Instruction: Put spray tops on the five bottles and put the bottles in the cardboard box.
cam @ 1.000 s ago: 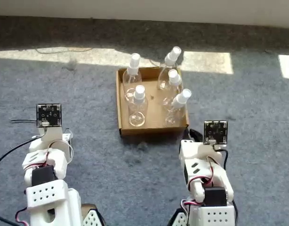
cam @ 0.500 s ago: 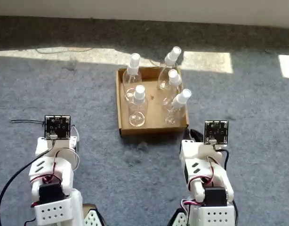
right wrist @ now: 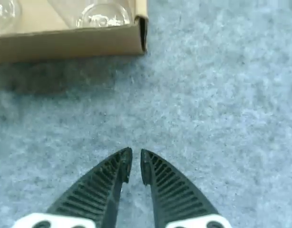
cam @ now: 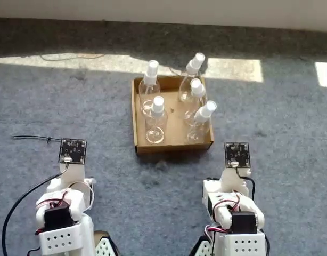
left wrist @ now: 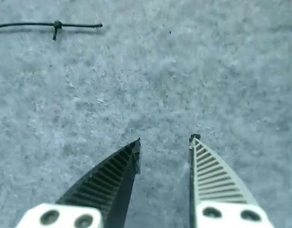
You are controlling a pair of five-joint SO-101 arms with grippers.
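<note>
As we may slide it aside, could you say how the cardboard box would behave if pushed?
The cardboard box looks thin-walled and low, so its sides would probably flex. The carpet looks fuzzy, so the box may drag rather than glide. The bottles stand well above the walls and some lean, so they could tip.
</note>
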